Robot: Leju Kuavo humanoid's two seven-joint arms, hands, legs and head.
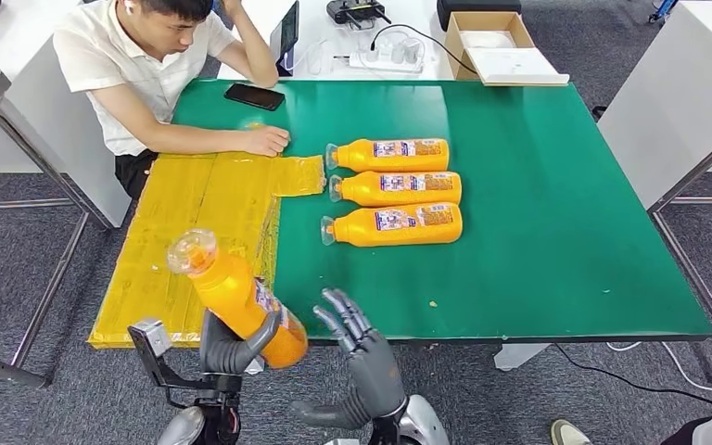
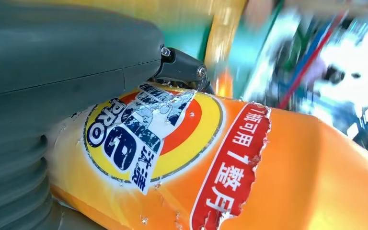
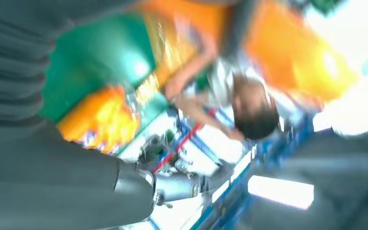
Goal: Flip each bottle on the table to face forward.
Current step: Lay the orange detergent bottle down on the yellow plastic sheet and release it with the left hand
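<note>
My left hand [image 1: 232, 345] grips an orange bottle [image 1: 236, 297] near its base, lifted above the table's front edge with its clear cap tilted up and to the left. Its torn label [image 2: 143, 139] faces the left wrist camera. My right hand [image 1: 363, 357] is beside that bottle on the right, fingers spread, holding nothing. Three more orange bottles lie on their sides in a row on the green table [image 1: 556, 232]: the far one [image 1: 391, 155], the middle one [image 1: 397, 188] and the near one [image 1: 394, 225], caps pointing left. The right wrist view is blurred.
A yellow mat [image 1: 195, 222] covers the table's left part. A person [image 1: 148, 65] sits at the far left corner with a hand [image 1: 267, 141] on the mat's far edge. A black phone [image 1: 254, 95] lies at the far edge. A cardboard box [image 1: 496, 46] stands behind.
</note>
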